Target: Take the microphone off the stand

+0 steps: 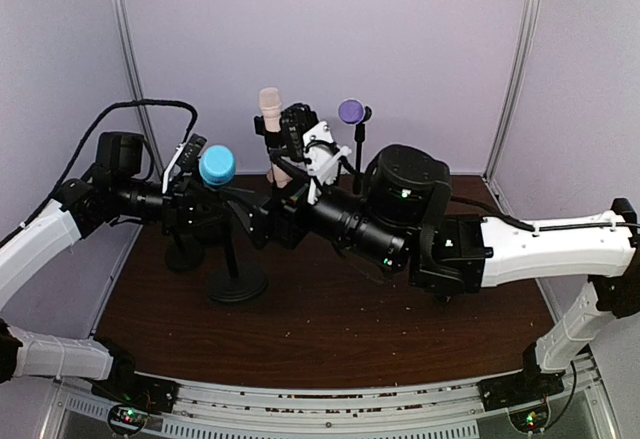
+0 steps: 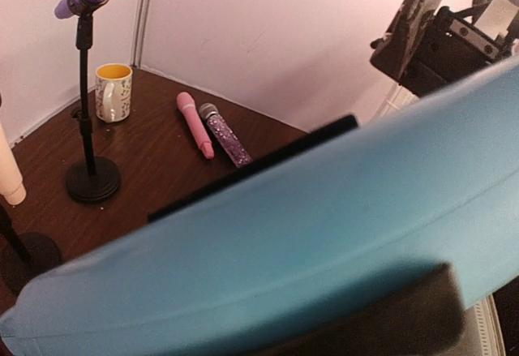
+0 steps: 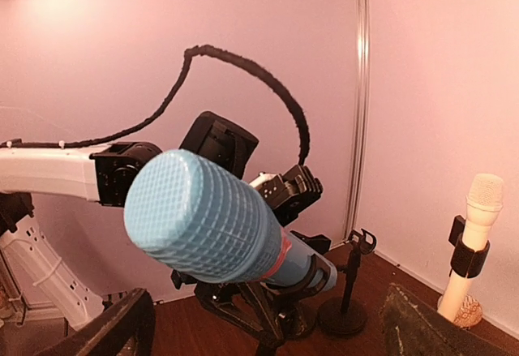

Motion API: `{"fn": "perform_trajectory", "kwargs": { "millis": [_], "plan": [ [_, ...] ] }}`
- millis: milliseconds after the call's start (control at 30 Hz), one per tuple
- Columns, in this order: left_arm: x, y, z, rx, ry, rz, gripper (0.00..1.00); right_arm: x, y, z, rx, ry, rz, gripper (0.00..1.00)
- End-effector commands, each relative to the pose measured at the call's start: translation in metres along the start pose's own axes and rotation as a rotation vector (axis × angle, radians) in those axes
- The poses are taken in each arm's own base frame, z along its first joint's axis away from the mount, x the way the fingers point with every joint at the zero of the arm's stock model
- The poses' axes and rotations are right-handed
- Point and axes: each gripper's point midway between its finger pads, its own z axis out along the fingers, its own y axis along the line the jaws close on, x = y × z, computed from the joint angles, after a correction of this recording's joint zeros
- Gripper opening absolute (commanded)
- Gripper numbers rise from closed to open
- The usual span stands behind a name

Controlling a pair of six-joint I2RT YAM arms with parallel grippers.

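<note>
The blue microphone (image 1: 216,166) sits tilted in the clip (image 3: 320,271) of a black stand (image 1: 237,281) left of centre. My left gripper (image 1: 190,177) reaches in from the left and is shut on the microphone's blue body (image 2: 324,226), which fills the left wrist view between the dark fingers (image 2: 251,168). My right gripper (image 1: 268,221) is high, level with the mesh head, just right of the microphone. Its jaws stand wide open, the fingers (image 3: 122,323) at the bottom corners of the right wrist view with the mesh head (image 3: 203,218) ahead of them, untouched.
A cream microphone (image 1: 270,107) and a purple microphone (image 1: 350,111) stand on their own stands at the back. On the table lie a pink microphone (image 2: 195,123) and a glittery purple one (image 2: 227,135), near a mug (image 2: 113,92). A small stand with an empty clip (image 3: 350,287) stands behind.
</note>
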Motion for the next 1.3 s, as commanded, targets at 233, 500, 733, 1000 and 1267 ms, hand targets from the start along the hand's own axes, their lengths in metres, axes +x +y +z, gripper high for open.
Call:
{"fn": "perform_trajectory", "kwargs": {
  "millis": [233,500,733,1000,1267],
  "plan": [
    [-0.014,-0.033,-0.003,0.172,0.015,0.003,0.0,0.006,0.019,0.025,-0.138,-0.032,-0.29,0.97],
    [-0.011,-0.038,-0.005,0.201,0.04,-0.003,0.0,-0.001,0.01,0.052,-0.058,-0.051,-0.381,0.85],
    [-0.009,-0.041,-0.006,0.217,0.057,-0.009,0.0,-0.003,0.013,0.059,-0.073,-0.053,-0.421,0.4],
    [-0.005,-0.035,-0.004,0.194,0.076,-0.03,0.0,-0.022,0.017,0.044,-0.03,-0.109,-0.48,0.24],
    [0.0,-0.015,0.002,0.123,0.101,-0.049,0.0,-0.087,0.045,0.007,-0.033,-0.245,-0.527,0.15]
  ]
}}
